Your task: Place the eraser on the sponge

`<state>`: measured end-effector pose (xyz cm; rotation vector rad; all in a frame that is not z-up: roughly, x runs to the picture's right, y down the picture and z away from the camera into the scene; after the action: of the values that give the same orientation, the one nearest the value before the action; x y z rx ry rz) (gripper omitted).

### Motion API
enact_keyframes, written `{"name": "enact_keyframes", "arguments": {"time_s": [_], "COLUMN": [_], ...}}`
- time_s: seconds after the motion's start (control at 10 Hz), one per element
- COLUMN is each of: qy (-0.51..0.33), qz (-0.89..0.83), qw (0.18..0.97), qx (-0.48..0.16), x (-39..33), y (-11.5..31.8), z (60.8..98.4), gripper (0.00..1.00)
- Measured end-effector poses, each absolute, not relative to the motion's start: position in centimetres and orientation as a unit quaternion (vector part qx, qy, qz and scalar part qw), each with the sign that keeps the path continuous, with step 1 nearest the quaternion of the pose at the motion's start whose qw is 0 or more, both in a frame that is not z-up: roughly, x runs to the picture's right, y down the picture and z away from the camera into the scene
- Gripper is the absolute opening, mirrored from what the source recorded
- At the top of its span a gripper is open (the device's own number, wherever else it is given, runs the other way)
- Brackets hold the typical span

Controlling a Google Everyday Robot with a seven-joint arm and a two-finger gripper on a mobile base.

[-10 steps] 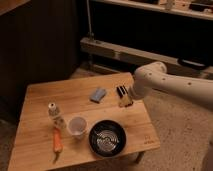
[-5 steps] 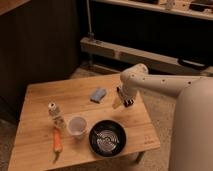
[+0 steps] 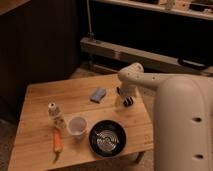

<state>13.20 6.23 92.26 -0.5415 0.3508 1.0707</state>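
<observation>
The blue-grey sponge [image 3: 98,93] lies flat on the wooden table [image 3: 40,95], right of its middle and toward the back. My gripper [image 3: 128,101] hangs low over the table just right of the sponge, a short gap apart from it. Dark narrow parts show at the gripper's end. I cannot tell whether any of them is the eraser, and no eraser shows lying free on the table. The white arm [image 3: 145,80] reaches in from the right.
A black bowl [image 3: 107,137] sits at the front, with a translucent white cup [image 3: 77,125] to its left. A small white bottle [image 3: 53,111] and an orange carrot [image 3: 57,142] lie further left. My bulky white arm segment [image 3: 182,125] fills the right foreground. Dark shelving stands behind.
The arm's large white segment has swung into the right foreground. The gripper has moved down low beside the sponge. The table objects have not moved.
</observation>
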Motion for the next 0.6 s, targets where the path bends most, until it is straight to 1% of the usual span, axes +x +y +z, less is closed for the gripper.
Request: {"name": "enact_keyframes", "arguments": {"time_s": [0.3,0.4,0.6], "qy": [0.176,0.177,0.173], "qz": [0.517,0.519,0.522], "qw": [0.79,0.784,0.769], "qx": [-0.28,-0.291,-0.326], "x": [14.5,14.6,14.4], "y": [5.1,5.2,6.3], "z": [95.3,95.8,96.1], "gripper": [0.8,0.78,0.6]}}
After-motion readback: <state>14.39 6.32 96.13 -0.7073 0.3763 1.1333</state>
